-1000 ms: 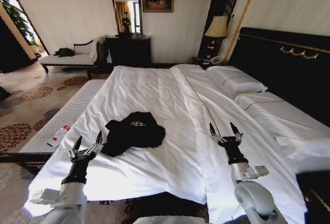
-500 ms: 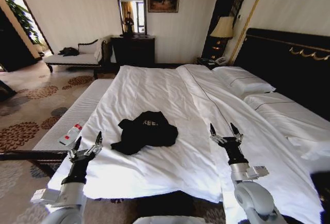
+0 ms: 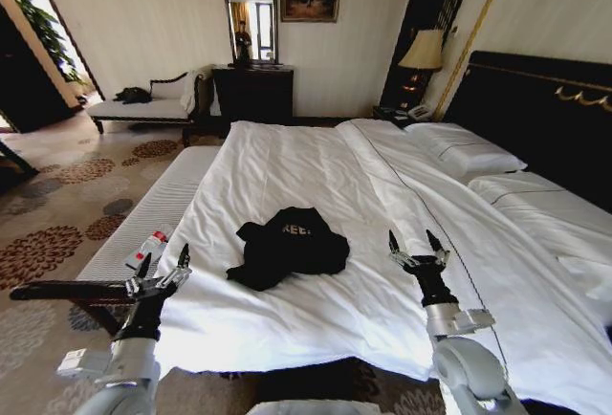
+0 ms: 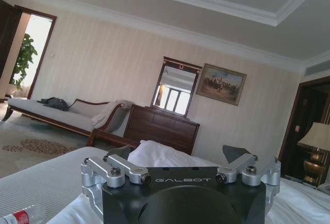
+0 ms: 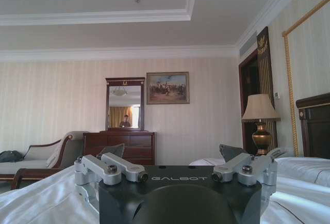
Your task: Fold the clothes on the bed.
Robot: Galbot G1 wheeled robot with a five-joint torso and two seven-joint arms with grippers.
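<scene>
The clothes (image 3: 289, 246), a crumpled black T-shirt with white lettering, lie on the white duvet of the bed (image 3: 316, 166), near its foot and a little left of centre. My left gripper (image 3: 163, 266) is raised and open over the bed's left foot corner, left of the T-shirt and apart from it. My right gripper (image 3: 417, 247) is raised and open to the T-shirt's right, above the duvet, holding nothing. In the wrist views the left gripper (image 4: 183, 157) and the right gripper (image 5: 172, 153) point toward the far wall with fingers spread.
A narrow white ribbed bench (image 3: 143, 219) runs along the bed's left side with a plastic bottle (image 3: 145, 248) on it. Pillows (image 3: 473, 155) and a dark headboard (image 3: 545, 109) are at right. A chaise (image 3: 143, 107), dresser (image 3: 253, 95) and lamp (image 3: 424, 52) stand by the far wall.
The whole head view has shifted, so the camera has moved: bed and T-shirt now sit further right in frame. Both grippers hold the same raised, open pose.
</scene>
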